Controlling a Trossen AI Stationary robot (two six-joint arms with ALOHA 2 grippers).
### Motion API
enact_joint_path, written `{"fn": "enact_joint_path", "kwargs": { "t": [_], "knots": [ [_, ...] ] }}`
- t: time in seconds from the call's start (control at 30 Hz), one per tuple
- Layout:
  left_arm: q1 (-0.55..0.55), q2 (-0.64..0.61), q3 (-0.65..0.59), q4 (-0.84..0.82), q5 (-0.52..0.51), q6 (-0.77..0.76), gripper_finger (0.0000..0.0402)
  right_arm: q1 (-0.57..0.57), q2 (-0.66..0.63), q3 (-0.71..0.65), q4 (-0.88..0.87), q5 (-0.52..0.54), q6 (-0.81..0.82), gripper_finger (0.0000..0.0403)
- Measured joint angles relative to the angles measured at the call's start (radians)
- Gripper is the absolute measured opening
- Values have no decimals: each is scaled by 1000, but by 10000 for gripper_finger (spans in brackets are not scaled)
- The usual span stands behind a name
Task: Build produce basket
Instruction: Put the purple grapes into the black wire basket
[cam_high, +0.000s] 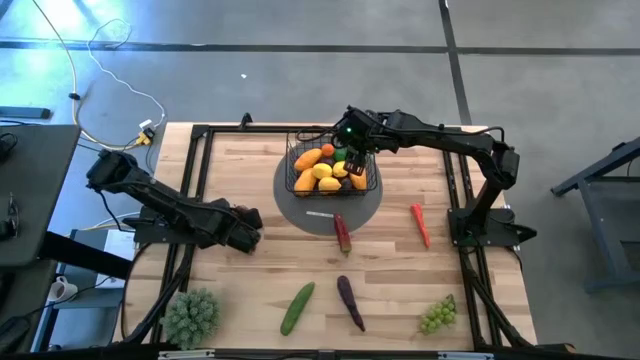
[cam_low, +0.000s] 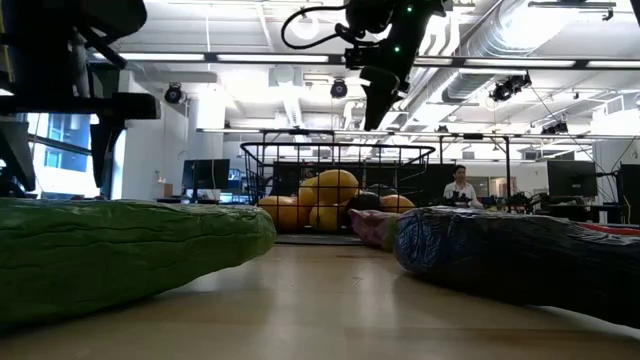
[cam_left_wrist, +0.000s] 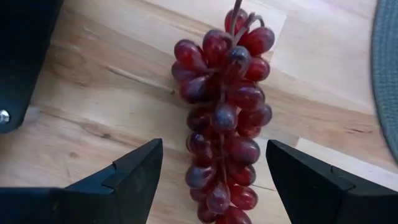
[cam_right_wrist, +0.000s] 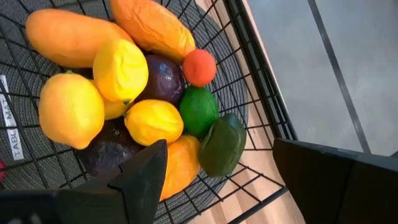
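A bunch of dark red grapes (cam_left_wrist: 224, 118) lies on the wooden table, left of the basket. My left gripper (cam_left_wrist: 214, 180) hangs over it pointing down, open, with one finger on each side of the bunch's lower end and not touching it. The black wire basket (cam_high: 296, 180) stands on a flat grey disc (cam_high: 360, 212). It holds orange fruits (cam_right_wrist: 74, 37), lemons (cam_right_wrist: 121, 68), dark plums (cam_right_wrist: 163, 78), a lime (cam_right_wrist: 199, 111) and a green piece (cam_right_wrist: 222, 144). My right gripper (cam_high: 352, 150) hovers open above the basket's far right corner with nothing between its fingers.
On the table in front of the basket lie a red chili (cam_high: 420, 224), a red-green piece (cam_high: 342, 232), a cucumber (cam_high: 298, 307), an eggplant (cam_high: 350, 302), green grapes (cam_high: 438, 315) and a leafy green bunch (cam_high: 192, 315). Black frame rails (cam_high: 195, 170) run along the table's sides.
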Motion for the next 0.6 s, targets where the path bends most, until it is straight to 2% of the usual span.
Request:
{"fn": "enact_joint_path", "kwargs": {
  "t": [0.6],
  "knots": [
    [76, 239, 0, 91, 20, 48, 278, 0, 0, 0, 13, 0, -3, 275]
  ]
}}
